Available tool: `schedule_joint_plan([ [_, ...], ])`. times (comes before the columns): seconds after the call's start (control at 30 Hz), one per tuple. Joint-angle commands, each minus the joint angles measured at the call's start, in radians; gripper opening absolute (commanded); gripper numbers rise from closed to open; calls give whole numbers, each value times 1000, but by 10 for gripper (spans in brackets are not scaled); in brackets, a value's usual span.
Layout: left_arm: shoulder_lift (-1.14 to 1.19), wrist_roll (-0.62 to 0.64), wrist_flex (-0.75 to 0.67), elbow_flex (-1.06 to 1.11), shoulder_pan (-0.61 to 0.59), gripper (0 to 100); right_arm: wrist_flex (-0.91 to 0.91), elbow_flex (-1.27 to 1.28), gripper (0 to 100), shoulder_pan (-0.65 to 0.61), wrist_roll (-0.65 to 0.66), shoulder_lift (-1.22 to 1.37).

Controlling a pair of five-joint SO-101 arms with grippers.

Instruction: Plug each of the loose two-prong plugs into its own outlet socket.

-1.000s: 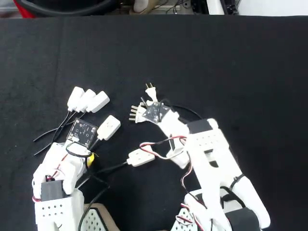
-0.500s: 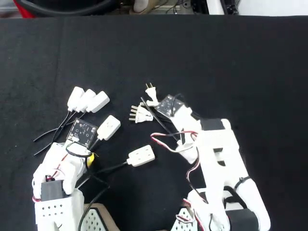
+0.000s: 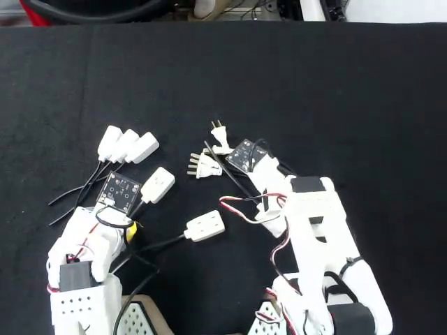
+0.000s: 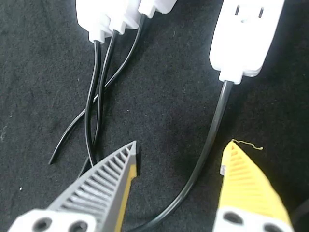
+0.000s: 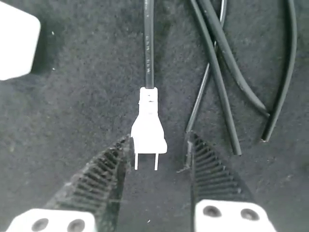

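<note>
Your right gripper (image 5: 158, 138) stands partly open astride a loose plug (image 5: 148, 130) on the table (image 5: 72, 121); your left gripper (image 4: 182, 145) gapes over the cord (image 4: 215, 128) of a socket (image 4: 246, 38). No plug looks seated yet.

black table (image 3: 349, 91), plugs (image 3: 209, 157), outlet sockets (image 3: 129, 145)

The tabletop (image 3: 335, 91) lies open along its far edge and right side. Near the left edge, three bunched sockets (image 3: 127, 145) and trailing cords (image 3: 77, 192) block passage. Mid-tabletop, crossed black cords (image 5: 217, 72) crowd one side of the spread right pincer (image 5: 158, 139).
</note>
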Motion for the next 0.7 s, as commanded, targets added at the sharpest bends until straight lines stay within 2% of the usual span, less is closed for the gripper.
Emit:
schedule_joint_plan([
  [0.0,-2,-6,-11,5,-2,281,-21,18,180,12,3,-4],
  [0.17,-2,-6,-11,4,-2,281,-135,107,180,12,2,-4],
  [0.5,-2,-6,-9,4,-2,281,-161,84,174,12,0,74],
  [0.67,-2,-6,-11,4,-2,281,-152,7,41,14,-20,150],
])
